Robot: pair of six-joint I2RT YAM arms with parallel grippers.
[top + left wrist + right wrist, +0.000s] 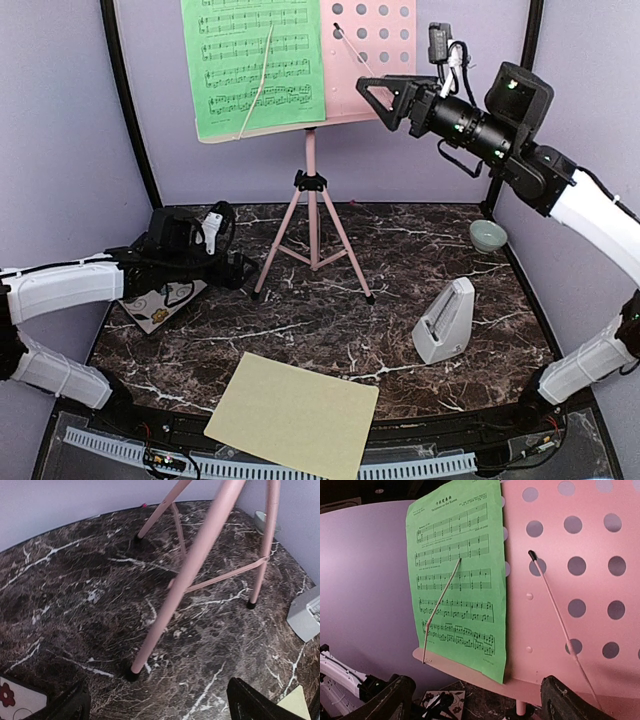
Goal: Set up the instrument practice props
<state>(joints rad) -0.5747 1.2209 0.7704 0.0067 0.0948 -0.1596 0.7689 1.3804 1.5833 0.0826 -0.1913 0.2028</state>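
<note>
I count 1 of 2 sheets placed: the green music sheet (255, 60) stands on the left half of the pink tripod music stand (380, 45), tucked under its wire arm, and the right half is bare. The pale yellow music sheet (292, 415) lies flat at the table's near edge, so I judge that it goes up next. The grey pyramid metronome (445, 322) stands right of the tripod. My right gripper (475, 697) hangs spread and empty before the desk. My left gripper (160, 707), spread too, hovers low beside a tripod foot.
</note>
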